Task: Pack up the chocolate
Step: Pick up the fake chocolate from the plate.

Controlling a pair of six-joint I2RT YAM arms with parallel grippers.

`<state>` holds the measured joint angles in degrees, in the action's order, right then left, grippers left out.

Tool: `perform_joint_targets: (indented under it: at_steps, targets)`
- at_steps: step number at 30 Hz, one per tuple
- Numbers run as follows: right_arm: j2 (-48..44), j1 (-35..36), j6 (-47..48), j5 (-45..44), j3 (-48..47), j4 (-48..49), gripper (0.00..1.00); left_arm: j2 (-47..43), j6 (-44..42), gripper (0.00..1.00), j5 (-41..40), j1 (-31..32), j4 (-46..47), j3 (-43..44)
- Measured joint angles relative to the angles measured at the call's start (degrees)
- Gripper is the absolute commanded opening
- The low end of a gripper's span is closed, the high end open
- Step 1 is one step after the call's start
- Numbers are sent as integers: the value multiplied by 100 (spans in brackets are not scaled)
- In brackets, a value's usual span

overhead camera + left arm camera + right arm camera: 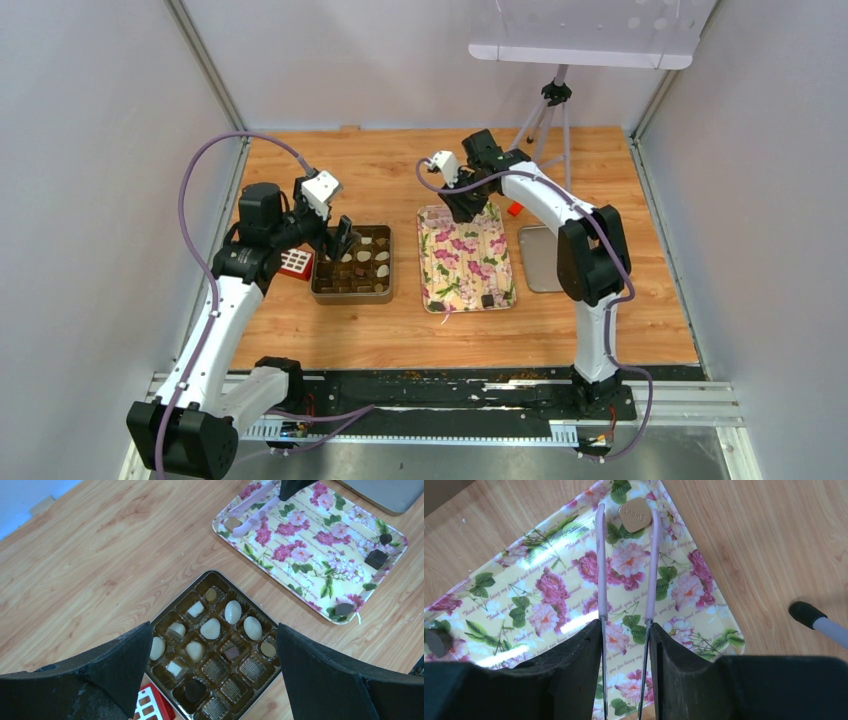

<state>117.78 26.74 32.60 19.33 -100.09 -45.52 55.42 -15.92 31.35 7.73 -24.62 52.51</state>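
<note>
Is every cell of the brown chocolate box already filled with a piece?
No, several cells of the box near its lower corner are empty.
</note>
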Motion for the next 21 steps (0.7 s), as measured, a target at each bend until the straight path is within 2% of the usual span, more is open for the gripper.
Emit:
perform_joint_targets:
  at_steps: [13, 21]
  targets:
    - [225, 96, 63, -101, -111, 26, 19, 0, -4, 100, 0, -2, 0, 0]
    - [79, 96, 101, -114, -109, -50, 16, 0, -2, 100, 2, -7, 7, 0]
